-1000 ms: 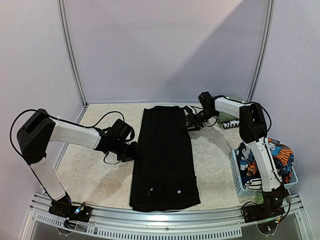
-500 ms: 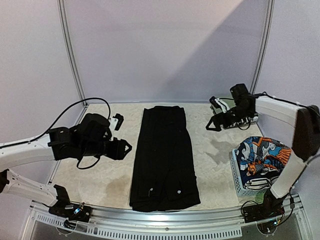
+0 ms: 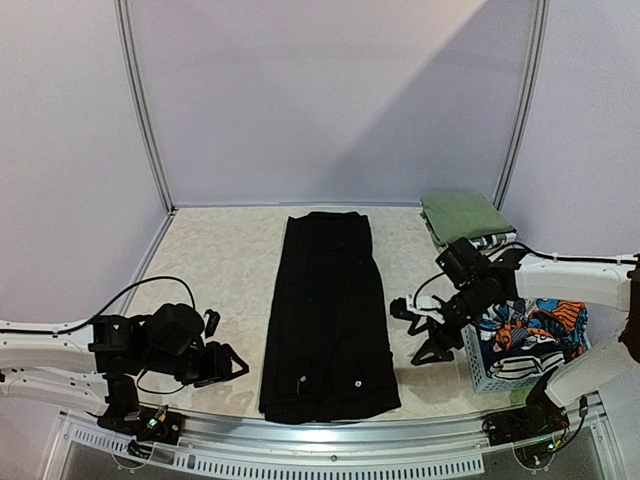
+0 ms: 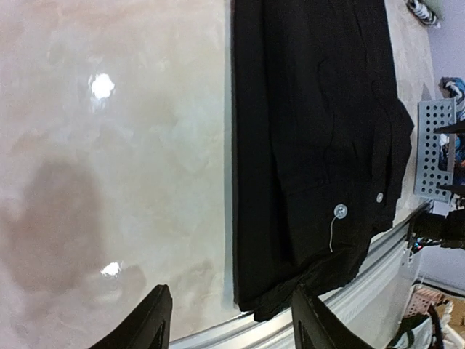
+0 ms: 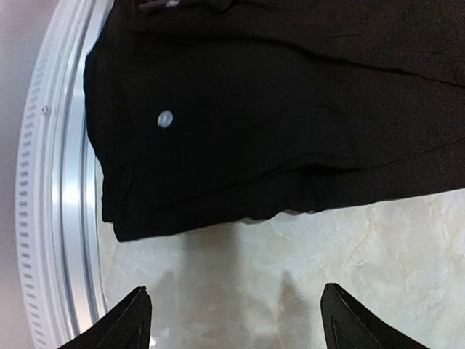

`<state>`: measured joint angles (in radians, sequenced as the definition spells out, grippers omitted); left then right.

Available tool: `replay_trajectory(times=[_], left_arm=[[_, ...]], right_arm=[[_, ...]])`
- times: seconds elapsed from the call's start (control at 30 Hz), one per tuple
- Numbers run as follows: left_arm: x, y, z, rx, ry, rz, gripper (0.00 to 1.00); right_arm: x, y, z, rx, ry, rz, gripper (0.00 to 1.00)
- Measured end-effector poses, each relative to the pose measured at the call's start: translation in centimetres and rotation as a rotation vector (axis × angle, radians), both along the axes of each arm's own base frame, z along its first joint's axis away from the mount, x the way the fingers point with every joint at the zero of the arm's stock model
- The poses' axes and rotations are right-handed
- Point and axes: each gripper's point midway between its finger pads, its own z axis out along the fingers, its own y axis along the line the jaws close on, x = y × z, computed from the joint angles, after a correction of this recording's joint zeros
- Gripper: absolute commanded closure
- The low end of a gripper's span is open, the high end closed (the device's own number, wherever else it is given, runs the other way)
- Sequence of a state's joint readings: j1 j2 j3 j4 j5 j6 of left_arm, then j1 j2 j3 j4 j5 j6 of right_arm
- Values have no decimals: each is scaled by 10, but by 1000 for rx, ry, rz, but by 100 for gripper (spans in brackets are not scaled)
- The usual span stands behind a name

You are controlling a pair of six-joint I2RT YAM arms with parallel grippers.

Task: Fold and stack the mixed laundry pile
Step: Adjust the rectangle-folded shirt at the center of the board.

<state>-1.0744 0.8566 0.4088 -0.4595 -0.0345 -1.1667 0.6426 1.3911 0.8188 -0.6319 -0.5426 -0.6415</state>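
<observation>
**Open grippers flank a black garment spread on the counter**

A long black garment (image 3: 328,310) lies flat down the middle of the marbled counter (image 3: 220,260), reaching from the far side to the near edge, with two pale buttons (image 4: 340,211) showing close to its near end. The left gripper (image 3: 228,362) hangs low over the near-left counter, just left of the garment's near corner, jaws apart and holding nothing. The right gripper (image 3: 410,330) hovers just right of the garment's near half, jaws spread wide and equally empty. At near right an orange, blue and white cartoon-print garment (image 3: 535,330) fills a pale blue basket (image 3: 482,368). A folded green cloth (image 3: 462,213) sits at far right.
</observation>
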Motion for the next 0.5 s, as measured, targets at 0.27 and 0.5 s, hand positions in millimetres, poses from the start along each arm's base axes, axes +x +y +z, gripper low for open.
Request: replay_trajectory(times=[0.27,0.5], left_arm=[[-16,-3,-17,-81,163,152,43],[-14,-16,-37,-61,223,196,46]], right_arm=[[-28,11,-9,-73,50,138,25],[-59,12,-31,-154,153,187,35]])
